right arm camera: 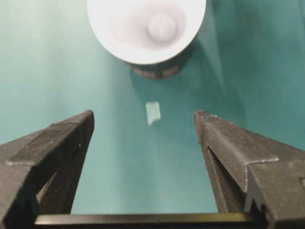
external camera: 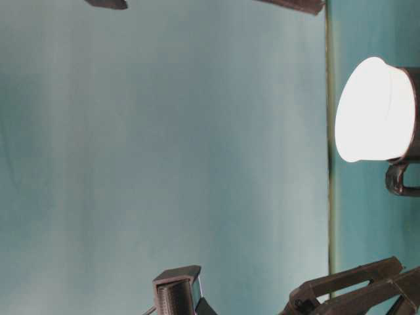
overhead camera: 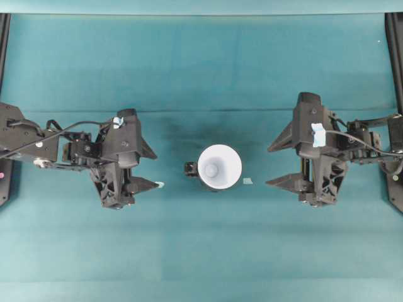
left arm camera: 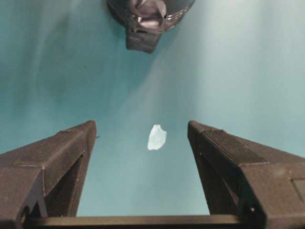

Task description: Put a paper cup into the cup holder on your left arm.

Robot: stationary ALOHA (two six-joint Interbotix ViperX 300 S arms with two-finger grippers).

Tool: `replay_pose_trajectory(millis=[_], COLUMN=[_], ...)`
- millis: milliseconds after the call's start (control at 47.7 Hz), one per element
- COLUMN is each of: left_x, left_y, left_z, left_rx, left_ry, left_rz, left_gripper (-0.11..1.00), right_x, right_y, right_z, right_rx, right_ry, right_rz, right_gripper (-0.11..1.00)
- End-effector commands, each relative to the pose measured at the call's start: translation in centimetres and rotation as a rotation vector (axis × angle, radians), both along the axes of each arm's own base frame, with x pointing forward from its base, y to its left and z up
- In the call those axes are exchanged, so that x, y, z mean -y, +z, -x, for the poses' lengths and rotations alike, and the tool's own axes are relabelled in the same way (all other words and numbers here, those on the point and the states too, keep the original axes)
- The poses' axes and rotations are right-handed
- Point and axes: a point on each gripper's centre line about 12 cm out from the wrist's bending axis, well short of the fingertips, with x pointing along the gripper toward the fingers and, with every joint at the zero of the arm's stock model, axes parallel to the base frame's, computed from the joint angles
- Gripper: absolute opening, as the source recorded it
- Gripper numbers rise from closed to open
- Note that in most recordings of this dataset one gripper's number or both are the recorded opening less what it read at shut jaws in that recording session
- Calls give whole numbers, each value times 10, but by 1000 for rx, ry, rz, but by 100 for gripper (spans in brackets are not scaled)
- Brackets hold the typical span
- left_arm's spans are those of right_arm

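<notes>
Cup already sits inside the black holder. Both grippers' fingers, left and right, are wide open and empty; bumping could tip it.

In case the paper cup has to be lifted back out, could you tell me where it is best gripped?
Probably by its flared rim, from the right. The paper cup sits upright in the black holder, only its top standing clear, and the open right pincer faces it.
</notes>
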Motion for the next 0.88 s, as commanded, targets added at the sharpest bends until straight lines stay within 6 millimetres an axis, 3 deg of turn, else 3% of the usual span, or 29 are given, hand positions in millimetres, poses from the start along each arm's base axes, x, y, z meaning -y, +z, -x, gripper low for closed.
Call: replay_pose_trajectory(millis=[0,860], left_x=[1,1], left_y=[8,4], left_z=[-5,-2], left_rx=[29,-2], left_ry=[-4,-4], left_rz=[-1,-1], left_gripper=[81,81], right_x=[-1,-1], right_y=[3,4], right_z=[-1,-2], right_rx=[17,24], right_ry=[-6,-6], right_rz=[-9,-8], right_gripper=[87,87])
